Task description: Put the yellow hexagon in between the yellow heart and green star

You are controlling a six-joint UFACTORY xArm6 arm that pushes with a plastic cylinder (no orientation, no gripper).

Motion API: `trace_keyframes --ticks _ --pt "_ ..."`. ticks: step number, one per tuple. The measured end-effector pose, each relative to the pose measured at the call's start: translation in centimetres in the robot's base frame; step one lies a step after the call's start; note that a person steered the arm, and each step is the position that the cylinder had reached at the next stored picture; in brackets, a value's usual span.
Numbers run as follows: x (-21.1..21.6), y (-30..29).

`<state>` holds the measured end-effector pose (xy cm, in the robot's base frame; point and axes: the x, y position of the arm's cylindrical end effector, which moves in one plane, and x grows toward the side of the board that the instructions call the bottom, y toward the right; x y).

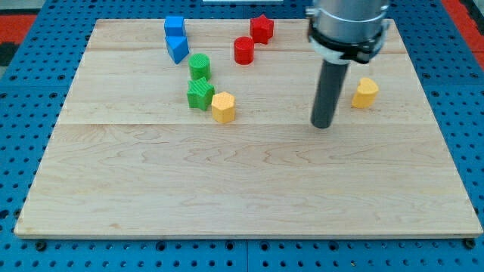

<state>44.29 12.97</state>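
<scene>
**Surface inventory: eight blocks, one rod tip**

- Surface [249, 196]: pale wooden board on a blue perforated base; lower half of the frame carries no blocks.
- My tip [323, 125]: lower end of the dark rod, set down on the surface right of centre. There is no gripper on this arm, so no open or closed state applies. The tip touches no block.
- Yellow hexagon [223, 106]: left of centre, just beside the green star at that block's lower right, appearing to touch it. Well apart from the tip, toward the frame's left.
- Green star [200, 94]: left of centre, directly below the green cylinder.
- Yellow heart [365, 92]: right part of the frame, near the tip at its upper right, apart from it.
- Green cylinder [199, 66]: just above the green star, close to or touching it.
- Blue cube [175, 26]: upper left, at the board's top edge.
- Blue triangle-like block [178, 48]: immediately below the blue cube, touching it.
- Red cylinder [243, 50]: upper centre.
- Red star [262, 28]: just beside the red cylinder at its upper right.
</scene>
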Motion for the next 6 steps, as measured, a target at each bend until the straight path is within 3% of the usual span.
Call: trace_keyframes --ticks 2,3,4,5,6 --pt "1.3 1.1" --pt "6.5 -9.5" --pt "3.8 -22.1" --pt "-1.3 -23.8" --pt "-1.9 -14.9"
